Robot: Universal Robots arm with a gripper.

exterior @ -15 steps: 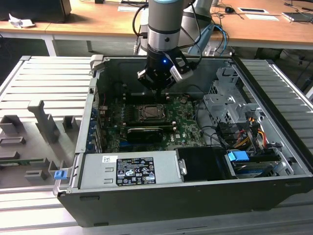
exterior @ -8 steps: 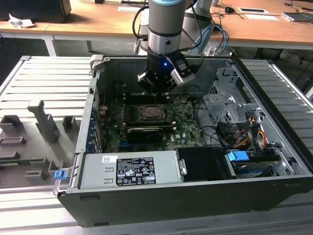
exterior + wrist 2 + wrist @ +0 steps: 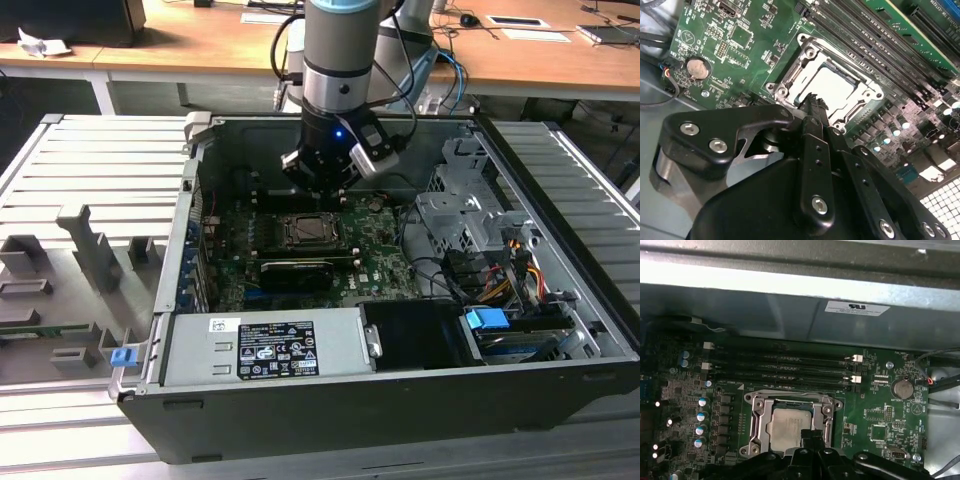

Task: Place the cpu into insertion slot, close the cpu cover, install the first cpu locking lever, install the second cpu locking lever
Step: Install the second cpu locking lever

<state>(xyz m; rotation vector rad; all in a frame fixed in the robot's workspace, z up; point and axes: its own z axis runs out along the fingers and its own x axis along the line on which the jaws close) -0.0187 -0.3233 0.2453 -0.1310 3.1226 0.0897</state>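
Note:
The cpu, a silvery square chip, lies flat in the insertion slot on the green motherboard. The cpu cover, a silvery frame with a big cut-out, lies down around the chip. My black gripper hovers just above one edge of the socket, at the rim of the cover. Its fingers are shut together with nothing visible between them. In the exterior view the gripper hangs inside the open case, just behind the socket.
Black memory slots run alongside the socket, and a long black expansion card lies in front of it. A coin battery, the power supply, a drive cage and cables crowd the case. A grey fixture tray sits at the exterior view's left.

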